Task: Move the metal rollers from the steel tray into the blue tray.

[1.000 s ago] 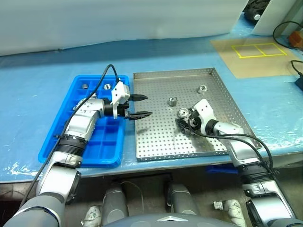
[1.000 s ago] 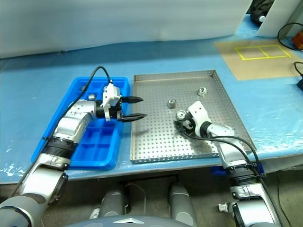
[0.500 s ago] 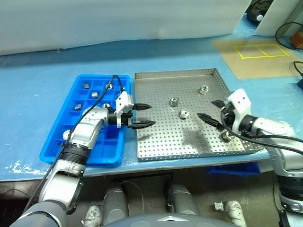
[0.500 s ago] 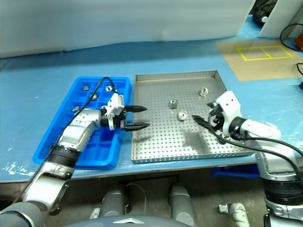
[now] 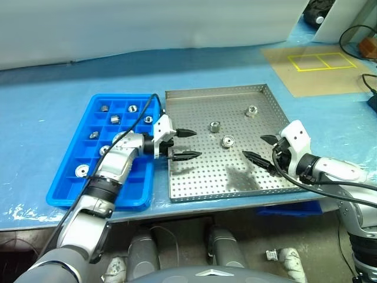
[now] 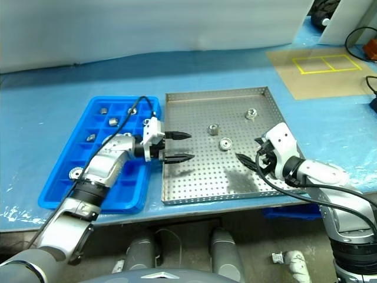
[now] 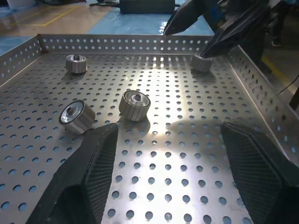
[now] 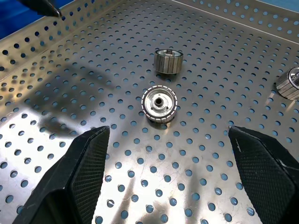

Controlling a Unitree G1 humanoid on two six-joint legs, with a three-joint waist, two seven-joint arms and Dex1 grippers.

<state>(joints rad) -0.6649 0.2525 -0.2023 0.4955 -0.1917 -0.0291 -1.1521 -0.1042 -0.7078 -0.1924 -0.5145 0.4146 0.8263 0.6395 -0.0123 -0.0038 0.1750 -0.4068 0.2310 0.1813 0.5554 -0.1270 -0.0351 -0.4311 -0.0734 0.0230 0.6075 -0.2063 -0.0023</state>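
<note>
In the left eye view, the steel tray (image 5: 194, 183) lay on the bench (image 5: 47, 88), and the blue tray (image 5: 65, 191) lay just beside its left rim. Three rollers (image 5: 228, 141) were plainly on the steel tray: one near the centre, a second (image 5: 214, 125) just behind it, and a third (image 5: 252, 110) near the far right corner. The left gripper (image 5: 189, 144) hung over the left part of the steel tray, its jaws apart and holding nothing. The right gripper (image 5: 262, 148) hung over the right part of the steel tray, its jaws also wide apart and empty. Several rollers lay in cells of the blue tray, for example one (image 5: 80, 171) near its front left corner.

The right eye view showed the same layout. A brown sheet (image 6: 312, 73) with a yellow square lay on the bench behind and to the right of the steel tray.

In the left wrist view, two rollers (image 7: 134, 105) lay on the steel tray beyond the open fingers (image 7: 86, 177), and one more (image 7: 76, 63) lay near the far rim. A fourth (image 7: 202, 63) lay under the right gripper's tips, close to the side rim.

In the right wrist view, one roller (image 8: 160, 103) lay flat on the steel tray between the spread fingers (image 8: 81, 172), with its hole upward. Another (image 8: 168, 60) stood behind it, and a third (image 8: 289, 84) was near the picture's edge.
</note>
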